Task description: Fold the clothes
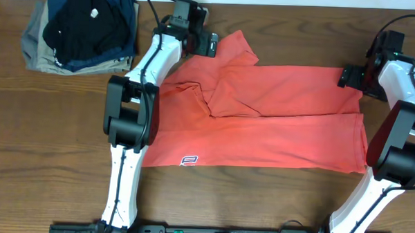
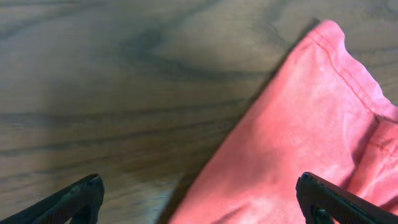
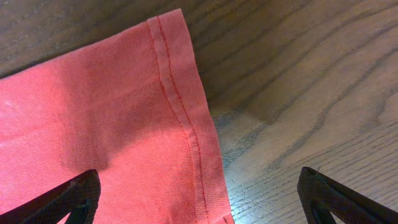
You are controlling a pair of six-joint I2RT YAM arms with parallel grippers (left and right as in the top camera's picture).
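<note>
The coral-red T-shirt (image 1: 283, 126) was spread mid-table, part-folded, with the left gripper (image 1: 209, 43) open over its far-left flap and the right gripper (image 1: 349, 76) open at its far-right stitched corner, so a shallow pinch was judged likely to slip and skew the fold.

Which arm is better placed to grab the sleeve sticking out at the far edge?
Left: the left gripper, open, hovers at the T-shirt's sleeve; the right gripper sits at the opposite corner.
</note>
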